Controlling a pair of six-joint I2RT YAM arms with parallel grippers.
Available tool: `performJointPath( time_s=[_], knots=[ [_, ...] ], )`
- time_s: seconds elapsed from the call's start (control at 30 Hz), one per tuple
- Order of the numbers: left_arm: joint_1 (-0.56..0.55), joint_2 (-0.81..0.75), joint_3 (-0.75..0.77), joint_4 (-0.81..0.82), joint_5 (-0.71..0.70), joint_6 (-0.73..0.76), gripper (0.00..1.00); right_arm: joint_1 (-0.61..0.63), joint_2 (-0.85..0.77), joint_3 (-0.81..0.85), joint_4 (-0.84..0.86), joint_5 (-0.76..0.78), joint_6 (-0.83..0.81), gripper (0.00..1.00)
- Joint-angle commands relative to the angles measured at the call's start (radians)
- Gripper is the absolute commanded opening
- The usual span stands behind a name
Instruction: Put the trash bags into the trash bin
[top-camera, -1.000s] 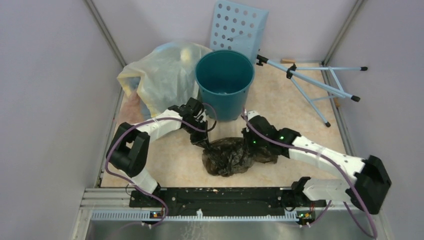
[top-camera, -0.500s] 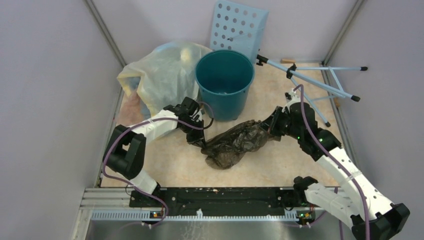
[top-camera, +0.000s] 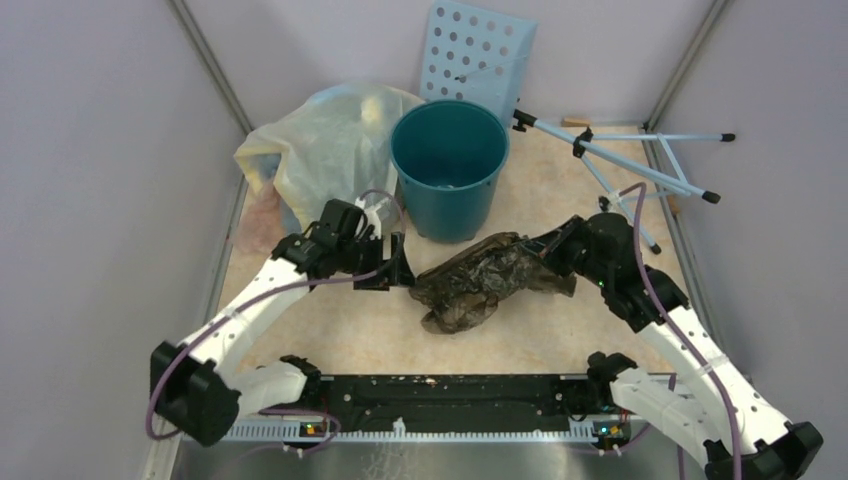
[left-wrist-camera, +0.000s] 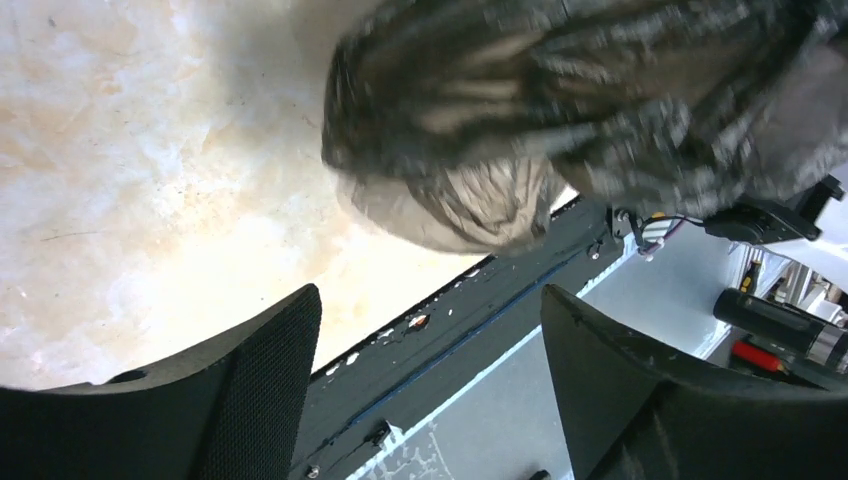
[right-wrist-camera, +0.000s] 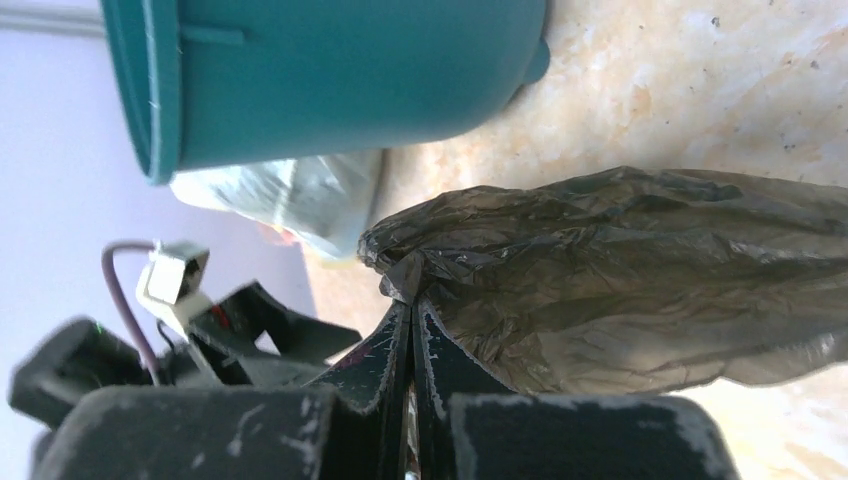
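Your left fingers (left-wrist-camera: 250, 395) stand wide and empty beside the trash bag (top-camera: 470, 282); the bag hangs over the counter (top-camera: 340, 330) before the trash bin (top-camera: 450, 205); right fingers (right-wrist-camera: 375, 375) pinch its edge; lift it clear of the rim before releasing.

One dark trash bag (top-camera: 480, 280) at mid-frame; one teal bin (top-camera: 455, 215) above it. Upper left, one pale stuffed bag (top-camera: 320, 160); top centre, one perforated blue panel (top-camera: 475, 50); upper right, one folding stand (top-camera: 583, 140) (legs splayed). Two arms: left arm (top-camera: 250, 310), right arm (top-camera: 680, 335).
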Motion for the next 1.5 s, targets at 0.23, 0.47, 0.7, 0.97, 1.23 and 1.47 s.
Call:
performJointPath(
  time_s=[0.23, 0.47, 0.7, 0.97, 1.23, 1.47],
  knots=[
    [-0.059, -0.397, -0.176, 0.155, -0.022, 0.052, 0.86, -0.011, 0.066, 0.185, -0.282, 0.15, 0.361, 0.0],
    [-0.23, -0.368, -0.196, 0.277, -0.237, 0.153, 0.91, -0.011, 0.084, 0.185, -0.35, 0.203, 0.422, 0.0],
    [-0.357, -0.292, -0.241, 0.473, -0.367, 0.421, 0.99, -0.011, 0.089, 0.115, -0.325, 0.148, 0.453, 0.0],
    [-0.365, -0.113, -0.262, 0.614, -0.232, 0.702, 0.98, -0.011, 0.084, 0.116, -0.304, 0.158, 0.406, 0.0],
    [-0.363, -0.021, -0.259, 0.705, -0.33, 0.741, 0.99, -0.011, 0.055, 0.096, -0.289, 0.153, 0.402, 0.0],
    [-0.349, 0.071, -0.241, 0.762, -0.326, 0.795, 0.98, -0.011, 0.051, 0.088, -0.285, 0.148, 0.386, 0.0]
  ],
)
